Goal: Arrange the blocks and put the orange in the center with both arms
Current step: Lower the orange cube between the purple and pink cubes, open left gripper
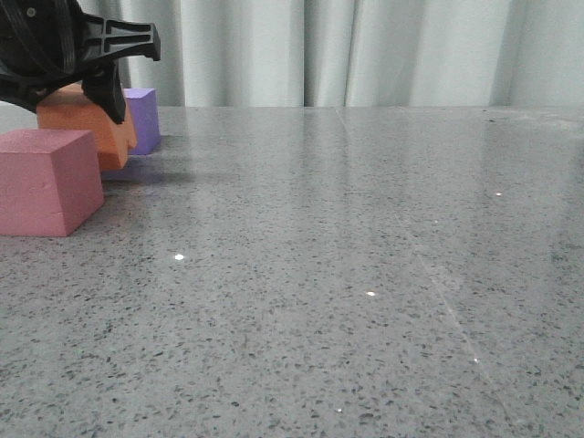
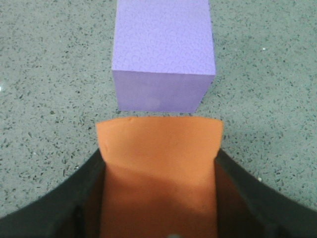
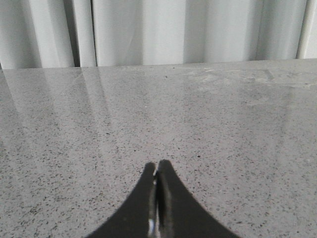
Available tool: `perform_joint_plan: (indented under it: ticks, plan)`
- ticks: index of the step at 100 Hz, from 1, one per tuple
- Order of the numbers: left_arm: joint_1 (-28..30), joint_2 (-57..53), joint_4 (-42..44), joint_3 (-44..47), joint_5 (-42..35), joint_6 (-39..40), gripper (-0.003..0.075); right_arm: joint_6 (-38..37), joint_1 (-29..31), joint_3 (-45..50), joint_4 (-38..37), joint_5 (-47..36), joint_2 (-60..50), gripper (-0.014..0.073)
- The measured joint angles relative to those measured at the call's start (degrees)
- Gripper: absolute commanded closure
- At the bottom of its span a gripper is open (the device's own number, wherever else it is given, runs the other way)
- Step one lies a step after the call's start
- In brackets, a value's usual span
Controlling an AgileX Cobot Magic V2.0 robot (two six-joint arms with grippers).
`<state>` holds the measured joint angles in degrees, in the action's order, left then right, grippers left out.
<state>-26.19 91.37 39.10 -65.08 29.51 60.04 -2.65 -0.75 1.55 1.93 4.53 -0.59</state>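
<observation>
With my left arm's black jaws (image 2: 158,198) clamped on the orange pebbled foam cube (image 2: 159,163), between the purple foam cube (image 2: 163,54) and pink-red foam cube (image 1: 46,181), I'd set it flat on the speckled grey tabletop (image 1: 365,274), aligned, right jaws (image 3: 157,198) closed empty.

I see orange cube (image 2: 158,163) clamped in my left gripper (image 2: 158,198), purple cube (image 2: 162,59) just beyond it, pink cube (image 1: 46,181) nearest the camera.
</observation>
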Motion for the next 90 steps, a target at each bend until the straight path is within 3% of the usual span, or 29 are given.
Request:
perform_joint_plan:
  ticks: [32, 44, 66, 90]
  plan:
    - [0.0, 1.24, -0.08, 0.31, 0.84, -1.42, 0.0626, 0.0, 0.0, 0.0, 0.0, 0.0, 0.0, 0.0662]
    - [0.0, 1.38, -0.08, 0.31, 0.63, -2.45, 0.0526, 0.0, 0.0, 0.0, 0.0, 0.0, 0.0, 0.0662]
    - [0.0, 1.5, -0.08, 0.31, 0.14, -2.94, 0.0268, 0.0, 0.0, 0.0, 0.0, 0.0, 0.0, 0.0662]
    - [0.0, 1.88, -0.08, 0.31, -1.69, -3.05, 0.0244, 0.0, 0.0, 0.0, 0.0, 0.0, 0.0, 0.0662]
